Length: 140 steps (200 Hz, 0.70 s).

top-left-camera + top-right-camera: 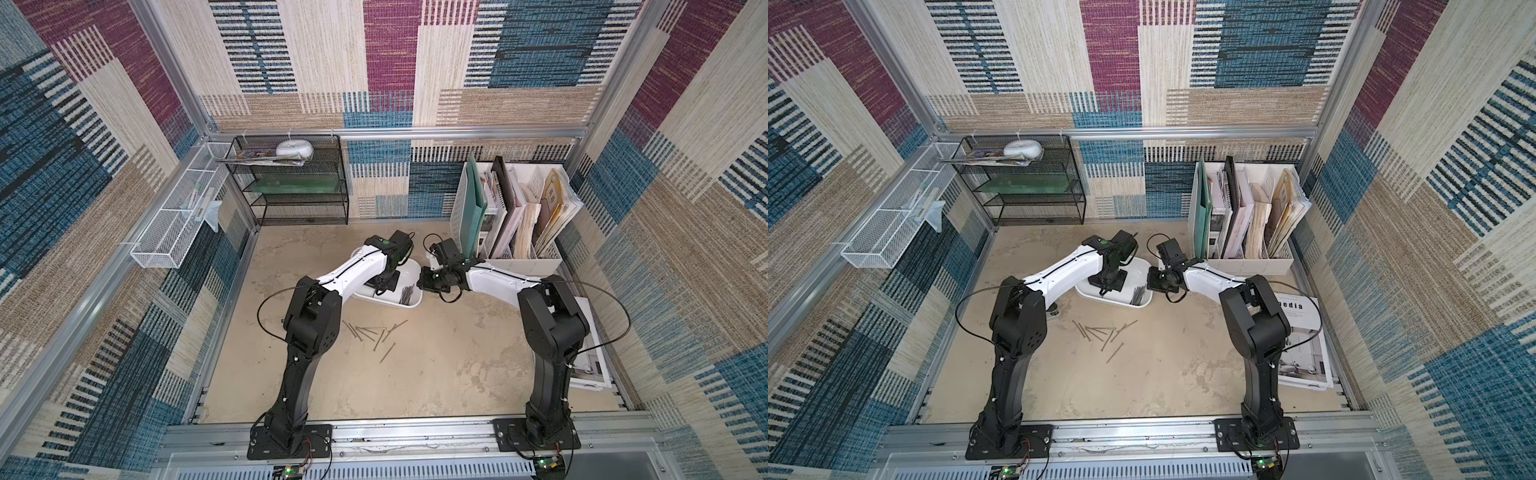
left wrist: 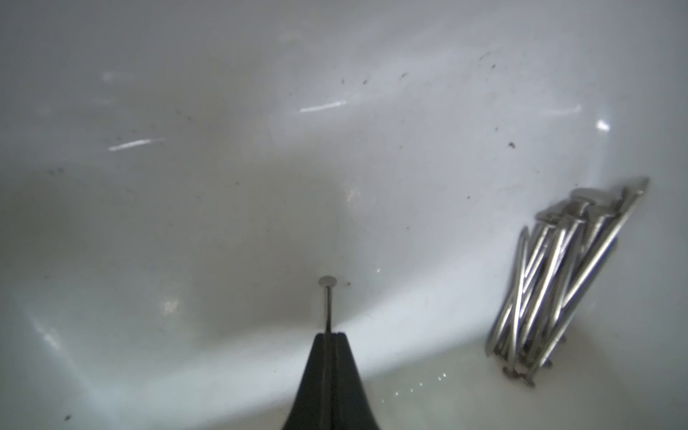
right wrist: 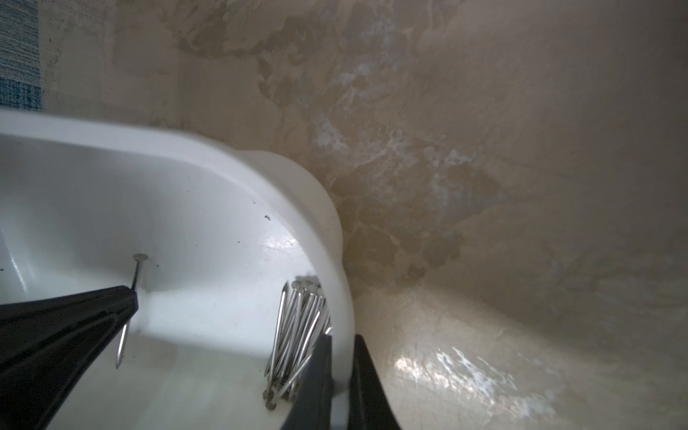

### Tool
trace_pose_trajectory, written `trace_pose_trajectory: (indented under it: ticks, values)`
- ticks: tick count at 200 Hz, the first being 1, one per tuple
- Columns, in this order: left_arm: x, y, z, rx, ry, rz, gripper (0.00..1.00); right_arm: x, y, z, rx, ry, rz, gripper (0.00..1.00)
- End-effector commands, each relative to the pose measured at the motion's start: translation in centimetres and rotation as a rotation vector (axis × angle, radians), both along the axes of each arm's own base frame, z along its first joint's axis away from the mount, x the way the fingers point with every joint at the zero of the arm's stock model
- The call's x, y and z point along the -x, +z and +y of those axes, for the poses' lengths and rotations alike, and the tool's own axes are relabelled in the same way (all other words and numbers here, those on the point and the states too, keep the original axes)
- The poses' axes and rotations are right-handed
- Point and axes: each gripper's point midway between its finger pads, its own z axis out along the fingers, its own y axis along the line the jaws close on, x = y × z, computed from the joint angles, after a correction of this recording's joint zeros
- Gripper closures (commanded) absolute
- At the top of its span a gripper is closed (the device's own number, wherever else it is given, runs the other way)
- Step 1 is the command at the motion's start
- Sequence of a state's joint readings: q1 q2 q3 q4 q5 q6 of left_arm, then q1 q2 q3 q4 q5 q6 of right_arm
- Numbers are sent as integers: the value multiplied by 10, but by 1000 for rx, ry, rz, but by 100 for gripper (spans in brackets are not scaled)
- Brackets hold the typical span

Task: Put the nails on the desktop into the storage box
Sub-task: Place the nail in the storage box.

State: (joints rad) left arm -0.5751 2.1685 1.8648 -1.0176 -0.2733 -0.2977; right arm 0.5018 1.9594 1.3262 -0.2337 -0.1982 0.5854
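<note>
Left claw (image 2: 328,337) is pinched shut on one nail (image 2: 327,301), low inside the box (image 2: 223,149); the nail's head points at the box's far wall, and I cannot tell whether the nail touches the floor. Right claw (image 3: 341,339) is clamped across the box wall, one finger inside and one outside, just beside the pile (image 3: 298,327) of nails lying in that corner. About ten loose nails (image 1: 374,334) lie criss-crossed on the desk (image 1: 436,382), near the box on the robot's side.

The grip on so thin a shaft looks slight; a jolt could swing the nail between the tips, and it would then drop crooked. If the nail is let go from above the floor it may bounce or roll, though the wall should probably stop it. If the left arm rises before the tips part, the nail comes back out. The right claw's inner finger sits close to the pile; sliding or pulling off carelessly could drag nails up the wall, or tip the box and spill them. Among the loose nails, the overlaps invite a double pick or a flicked neighbour.
</note>
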Motion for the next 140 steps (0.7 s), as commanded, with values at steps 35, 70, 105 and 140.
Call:
trace_pose_trajectory:
  ticks: [35, 70, 105, 140]
  values:
    - [2, 64, 8, 89, 89, -162, 64, 2, -4, -6, 31, -9, 3, 100]
    - [34, 122, 1, 206, -22, -248, 62, 0, -5, -8, 46, -8, 1, 100]
    - [106, 90, -23, 356, -340, -170, 62, -7, -9, -16, 71, -14, 5, 100]
    - [156, 49, -42, 416, -502, -93, 60, -30, -6, -39, 103, -48, -4, 100]
